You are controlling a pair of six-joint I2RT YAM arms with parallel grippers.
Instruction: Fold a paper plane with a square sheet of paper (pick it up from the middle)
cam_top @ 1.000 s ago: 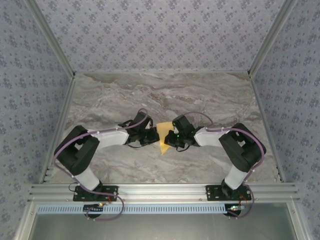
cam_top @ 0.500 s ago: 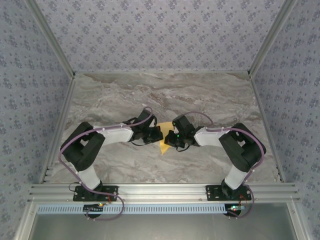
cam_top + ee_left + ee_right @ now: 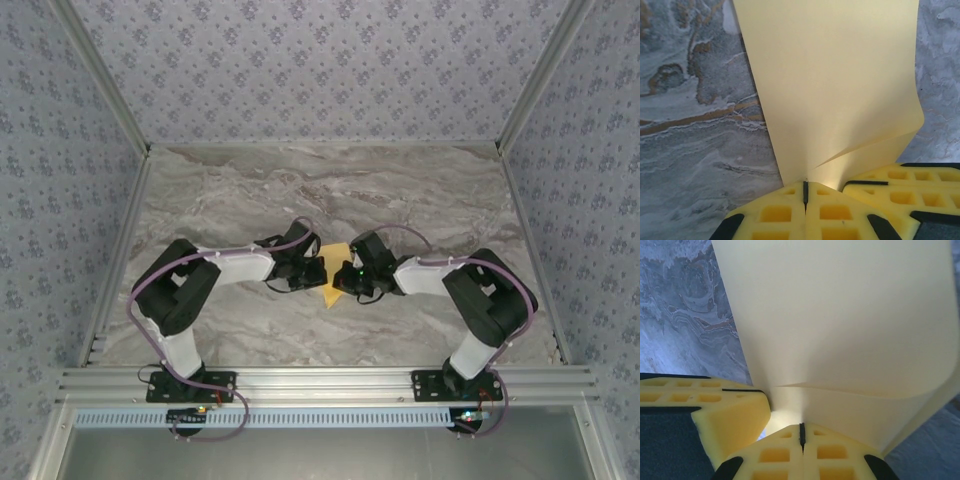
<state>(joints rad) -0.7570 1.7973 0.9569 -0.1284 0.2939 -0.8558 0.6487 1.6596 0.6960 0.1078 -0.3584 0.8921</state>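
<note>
Left gripper point(image 3: 805, 192) pinches bowed, creased yellow paper point(image 3: 840, 85).

The paper sheet point(image 3: 840, 90) looks thin, smooth and matt; the tabletop point(image 3: 695, 145), veined stone

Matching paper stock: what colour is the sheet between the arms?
The sheet is plain pale yellow, clearest in left wrist view.

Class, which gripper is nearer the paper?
Neither: the left gripper and right gripper are both shut on the paper, left from its left side, right from its right.
</note>
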